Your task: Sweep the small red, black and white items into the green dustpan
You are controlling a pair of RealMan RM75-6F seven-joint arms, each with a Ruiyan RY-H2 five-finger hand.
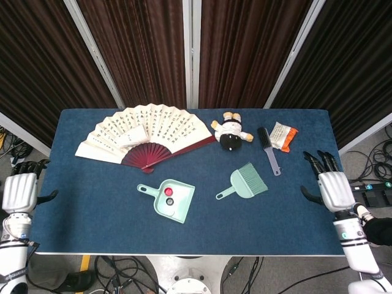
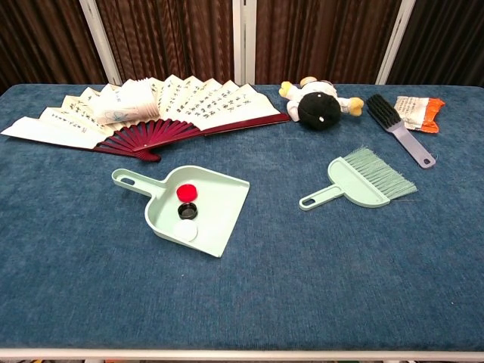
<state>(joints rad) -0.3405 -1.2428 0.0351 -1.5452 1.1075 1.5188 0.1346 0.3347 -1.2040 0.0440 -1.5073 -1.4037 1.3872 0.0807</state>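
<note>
The green dustpan (image 1: 176, 204) (image 2: 215, 219) lies near the middle of the blue table, its handle pointing left. Inside it rest a red cap (image 2: 187, 192) (image 1: 169, 192), a black cap (image 2: 186, 209) (image 1: 170, 200) and a white cap (image 2: 184, 231). The green hand brush (image 1: 245, 182) (image 2: 363, 181) lies free to the right of the pan. My left hand (image 1: 18, 191) hangs open off the table's left edge. Over the right edge, my right hand (image 1: 329, 186) is open too, fingers spread. Neither hand shows in the chest view.
An open paper fan (image 1: 142, 133) (image 2: 155, 110) spreads across the back left. A small plush doll (image 1: 231, 133) (image 2: 318, 101), a black-bristled brush (image 1: 268, 149) (image 2: 398, 128) and an orange snack packet (image 1: 283, 136) (image 2: 420, 112) lie at the back right.
</note>
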